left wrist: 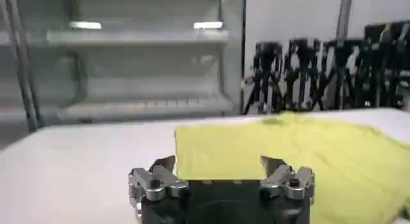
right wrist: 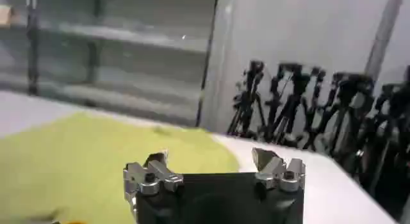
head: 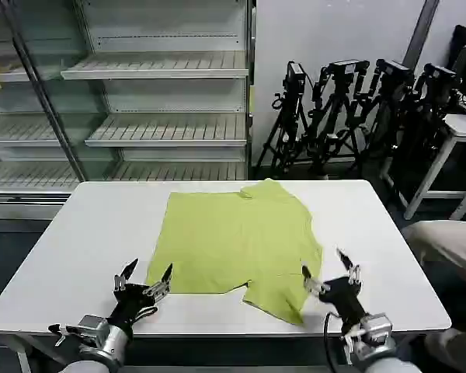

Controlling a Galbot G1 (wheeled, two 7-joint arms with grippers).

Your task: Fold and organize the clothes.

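Note:
The clothes are one lime yellow-green T-shirt (head: 234, 241) lying spread out flat in the middle of the white table (head: 93, 233), with one sleeve or corner hanging toward the front right (head: 283, 299). My left gripper (head: 143, 275) hovers open just off the shirt's front left corner, nothing between its fingers. My right gripper (head: 329, 270) stands open beside the shirt's front right edge, also holding nothing. The left wrist view has the shirt (left wrist: 307, 155) ahead of the left gripper (left wrist: 218, 162). The right wrist view has the shirt (right wrist: 96, 155) ahead of the right gripper (right wrist: 210, 157).
Metal shelving (head: 163, 101) stands behind the table. Several black tripods (head: 357, 109) lean against the wall at the back right. Beige fabric (head: 450, 241) lies off the table's right edge, next to another white table (head: 462, 128).

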